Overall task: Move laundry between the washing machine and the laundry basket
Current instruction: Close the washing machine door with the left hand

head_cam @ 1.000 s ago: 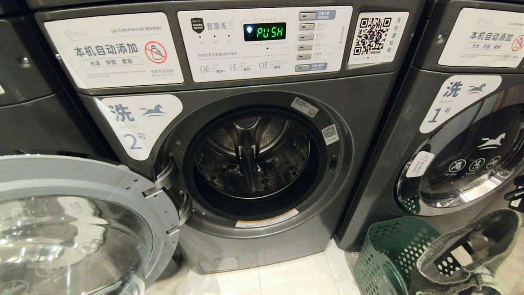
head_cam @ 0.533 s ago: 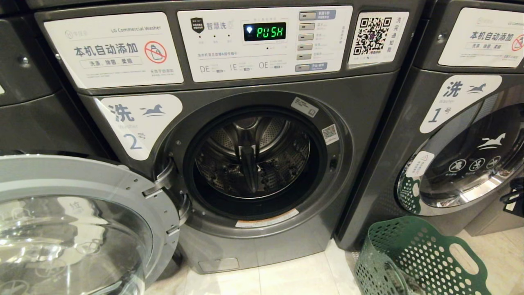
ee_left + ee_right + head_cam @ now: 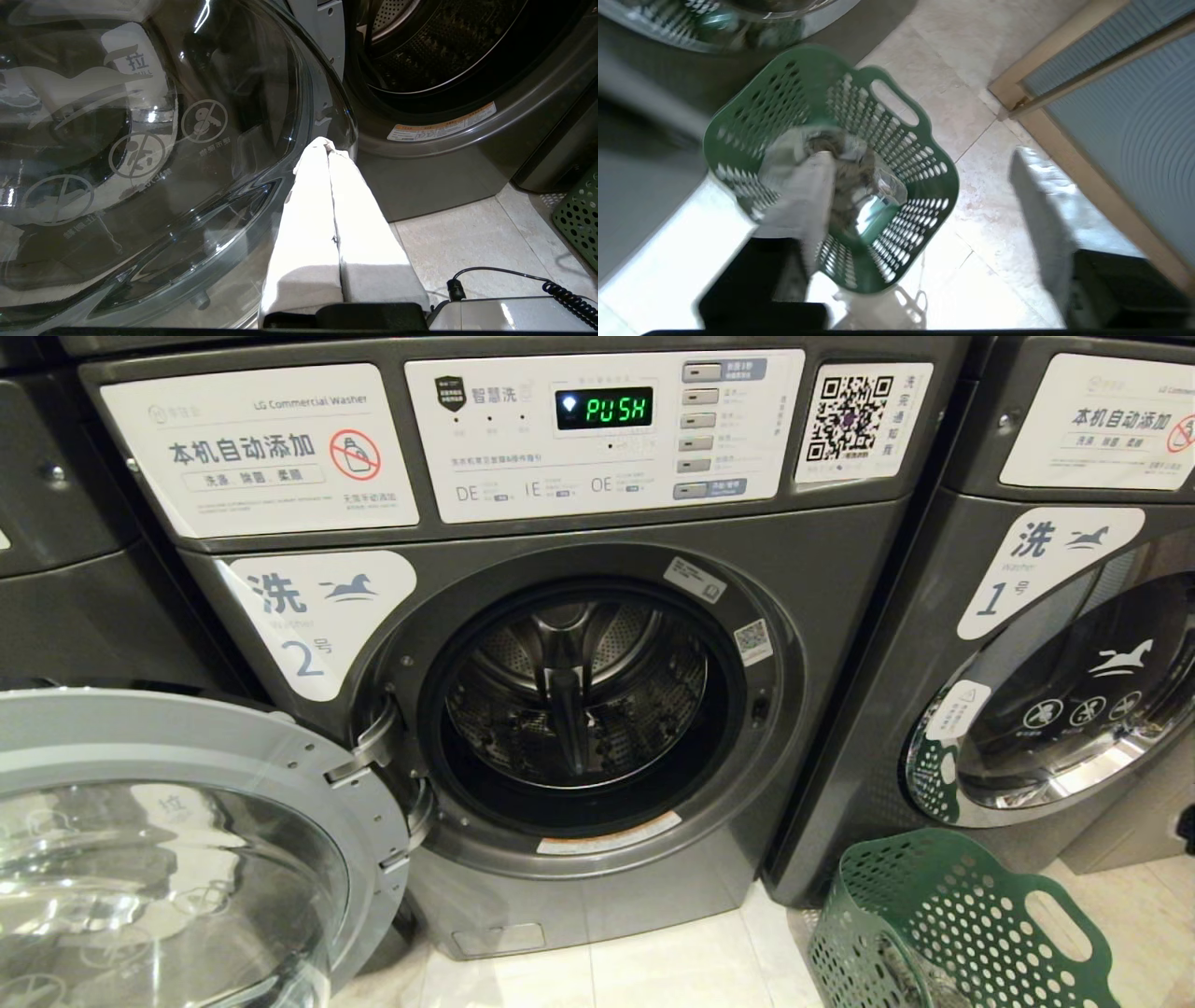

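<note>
R gripper [image 3: 924,154], fingers spread and empty, hangs above the green laundry basket [image 3: 924,186] beside the washing machine [image 3: 840,616], w/ laundry [image 3: 850,172] heaped inside: prob. soft, light, limp, best pinched at a raised fold.

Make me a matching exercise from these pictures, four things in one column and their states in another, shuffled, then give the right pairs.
Things
1. washing machine door
2. laundry basket
3. left gripper
4. right gripper

States
A. fingers pressed together, holding nothing
B. swung wide open
C. holds crumpled laundry
D. fingers spread apart above the basket

Pairs: 1-B, 2-C, 3-A, 4-D
</note>
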`<state>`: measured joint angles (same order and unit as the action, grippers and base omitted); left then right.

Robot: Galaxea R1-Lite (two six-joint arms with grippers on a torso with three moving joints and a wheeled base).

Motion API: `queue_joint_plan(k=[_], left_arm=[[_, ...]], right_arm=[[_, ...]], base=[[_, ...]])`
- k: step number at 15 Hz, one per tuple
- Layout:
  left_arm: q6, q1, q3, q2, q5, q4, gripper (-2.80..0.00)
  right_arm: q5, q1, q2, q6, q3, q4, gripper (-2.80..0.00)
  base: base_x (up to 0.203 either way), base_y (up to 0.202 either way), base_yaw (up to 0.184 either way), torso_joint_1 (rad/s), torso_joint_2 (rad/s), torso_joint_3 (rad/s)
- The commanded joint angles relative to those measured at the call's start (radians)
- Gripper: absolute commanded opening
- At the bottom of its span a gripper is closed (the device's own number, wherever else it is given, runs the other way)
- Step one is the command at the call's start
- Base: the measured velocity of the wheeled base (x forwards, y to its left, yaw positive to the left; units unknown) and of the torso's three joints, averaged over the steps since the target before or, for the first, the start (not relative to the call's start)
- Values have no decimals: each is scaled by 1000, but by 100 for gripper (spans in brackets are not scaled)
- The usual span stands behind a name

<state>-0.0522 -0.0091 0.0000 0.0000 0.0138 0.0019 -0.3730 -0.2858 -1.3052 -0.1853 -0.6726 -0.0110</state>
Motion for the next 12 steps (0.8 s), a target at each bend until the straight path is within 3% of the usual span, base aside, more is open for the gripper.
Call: queue_joint_plan(k=[1,7,9,12], left_arm=[[0,0,0,2,2,0,-280],[-2,0,0,2,2,1,-280],[-9,0,0,2,2,1,-280],[-11,0,0,2,2,1,-280]], right_arm=[[52,12,223,53,78,19,-280],[348,27,715,304,278,248,-280],[401,28,844,339,401,300,-280],[415,28,1009,349,514,324,-280]], base=[[0,0,0,0,0,0],[0,0,0,0,0,0],[0,0,0,0,0,0],[0,0,0,0,0,0]])
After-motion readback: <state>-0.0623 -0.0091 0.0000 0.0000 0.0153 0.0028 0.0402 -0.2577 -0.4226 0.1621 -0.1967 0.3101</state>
